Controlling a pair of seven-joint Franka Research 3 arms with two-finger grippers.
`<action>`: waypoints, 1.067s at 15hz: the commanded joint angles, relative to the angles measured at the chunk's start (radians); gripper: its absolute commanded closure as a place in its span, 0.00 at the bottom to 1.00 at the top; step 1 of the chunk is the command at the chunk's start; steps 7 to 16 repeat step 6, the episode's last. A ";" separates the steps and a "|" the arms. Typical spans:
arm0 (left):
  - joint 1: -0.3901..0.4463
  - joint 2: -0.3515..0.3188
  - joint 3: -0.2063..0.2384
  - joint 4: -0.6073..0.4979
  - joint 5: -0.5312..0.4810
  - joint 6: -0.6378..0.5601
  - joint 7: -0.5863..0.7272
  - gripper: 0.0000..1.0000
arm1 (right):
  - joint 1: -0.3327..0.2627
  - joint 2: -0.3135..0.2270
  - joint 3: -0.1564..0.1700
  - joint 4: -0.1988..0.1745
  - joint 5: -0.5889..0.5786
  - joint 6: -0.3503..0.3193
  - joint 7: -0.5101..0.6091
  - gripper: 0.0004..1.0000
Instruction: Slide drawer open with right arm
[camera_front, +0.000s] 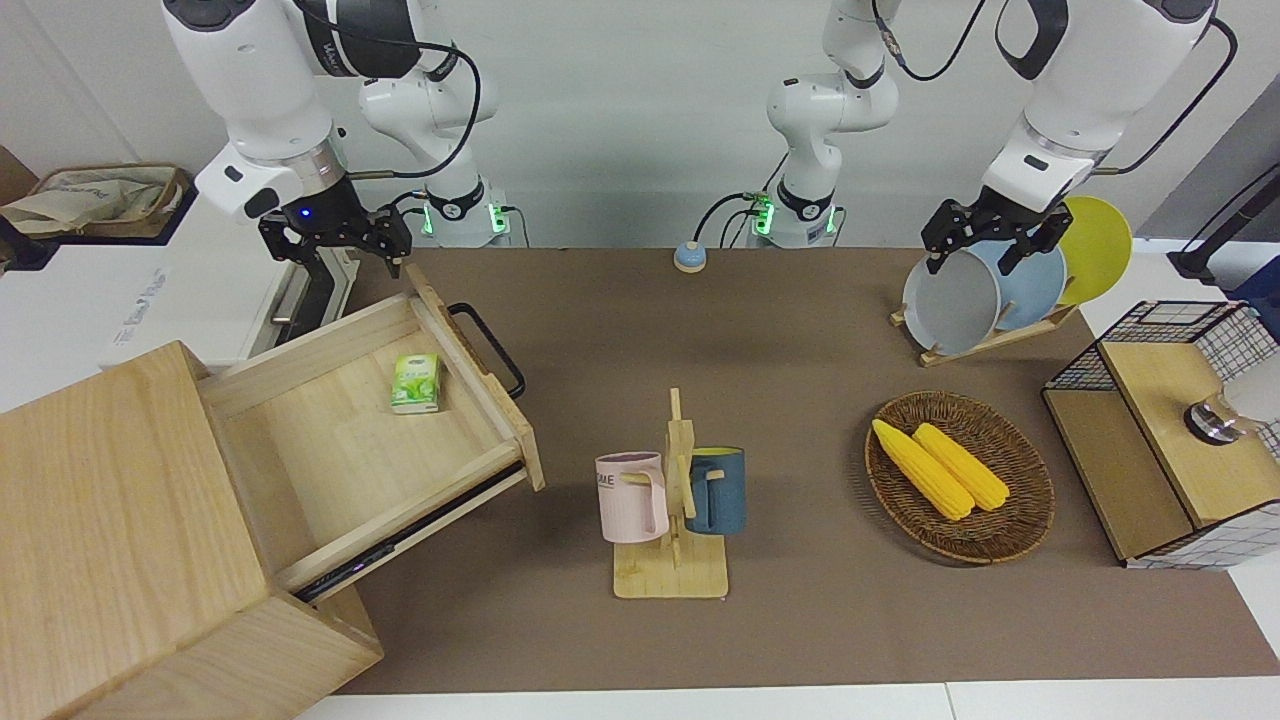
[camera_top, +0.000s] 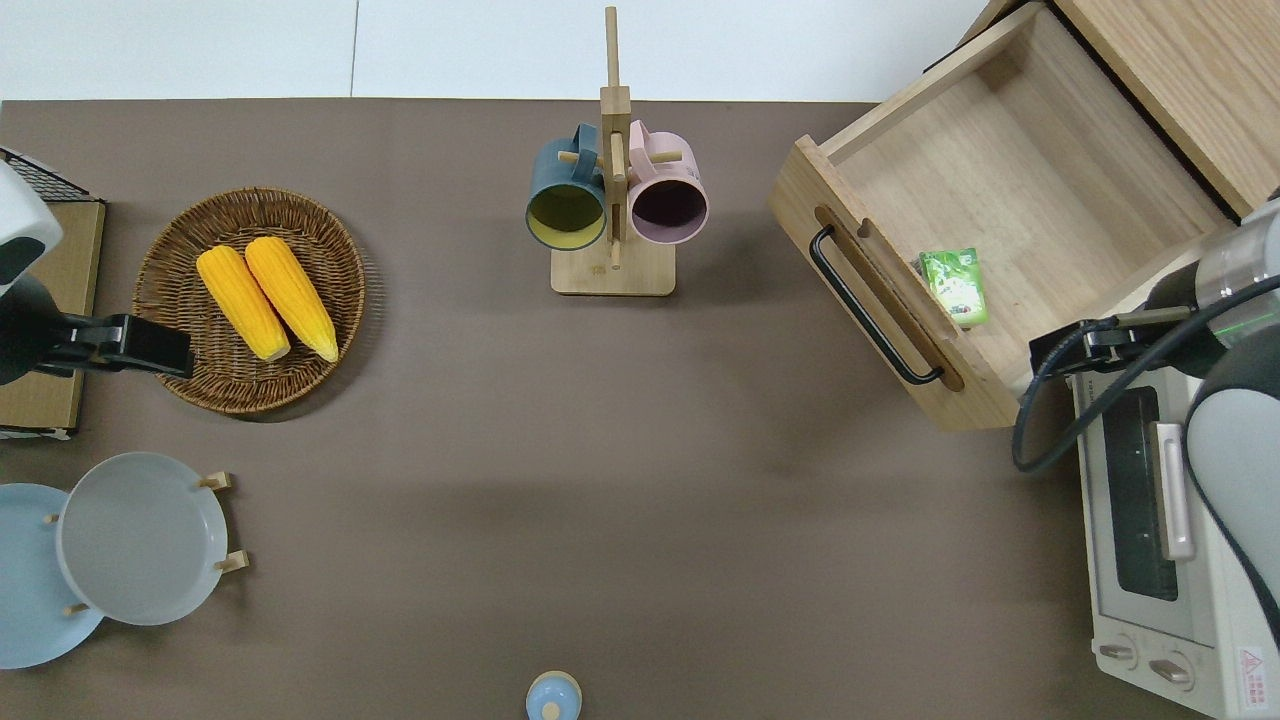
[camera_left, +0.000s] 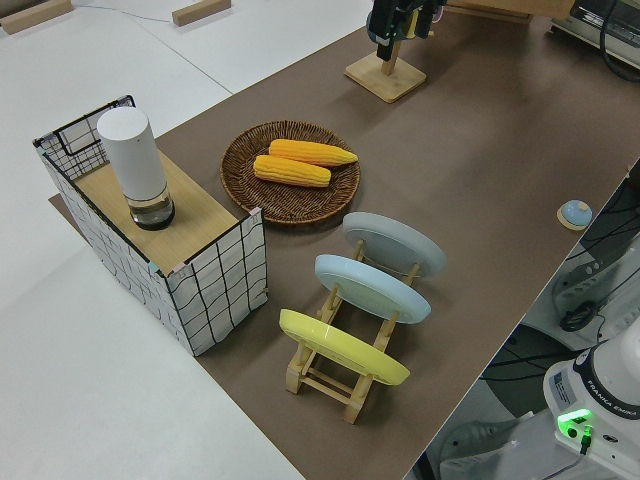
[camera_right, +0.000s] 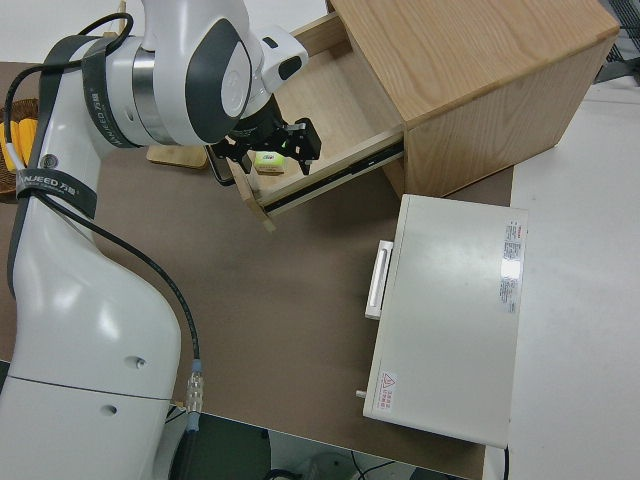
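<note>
The pale-wood drawer (camera_front: 330, 440) stands pulled far out of the big wooden cabinet (camera_front: 110, 520); it also shows in the overhead view (camera_top: 1000, 170) and the right side view (camera_right: 320, 100). Its black loop handle (camera_front: 488, 345) faces the table's middle. A green packet (camera_front: 415, 383) lies inside. My right gripper (camera_front: 335, 242), blue light on, is open and empty in the air, clear of the handle, over the drawer's corner beside the toaster oven; the right side view shows its spread fingers (camera_right: 300, 140). My left arm is parked, its gripper (camera_front: 985, 238) open.
A white toaster oven (camera_front: 250, 270) stands beside the cabinet, nearer to the robots. A mug rack (camera_front: 672, 500) holds two mugs mid-table. A wicker basket (camera_front: 1030, 500) with corn, a plate rack (camera_front: 990, 290) and a wire-mesh box (camera_front: 1170, 430) stand toward the left arm's end.
</note>
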 joint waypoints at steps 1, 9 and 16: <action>-0.007 -0.004 0.000 0.009 0.018 -0.018 -0.010 0.01 | -0.017 -0.003 0.010 -0.018 0.002 0.032 0.001 0.01; -0.007 -0.003 0.000 0.010 0.018 -0.018 -0.010 0.01 | -0.013 -0.001 0.010 -0.009 -0.017 0.026 0.000 0.01; -0.007 -0.003 0.000 0.010 0.018 -0.018 -0.010 0.01 | -0.013 -0.001 0.010 -0.009 -0.017 0.026 0.000 0.01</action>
